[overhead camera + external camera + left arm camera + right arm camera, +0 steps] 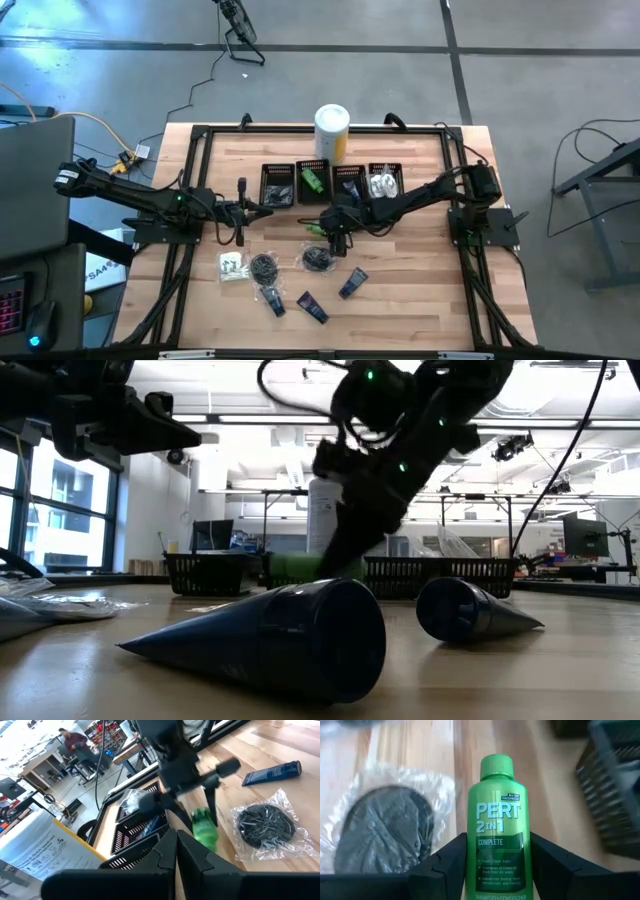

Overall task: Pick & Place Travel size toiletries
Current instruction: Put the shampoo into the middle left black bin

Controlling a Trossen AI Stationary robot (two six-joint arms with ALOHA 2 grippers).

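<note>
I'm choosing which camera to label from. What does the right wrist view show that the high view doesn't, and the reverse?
Only the right wrist view: the printed label on the bright green plastic shampoo bottle, gripped between the right gripper jaws.
Only the high view: all four black mesh bins together, the white-and-yellow cylindrical canister, dark blue tubes, the left gripper.
Both: the black round bagged bundle.

Green bottle (496, 827) label — "PERT 2 IN 1", "COMPLETE", "SHAMPOO + CONDITIONER".
</note>
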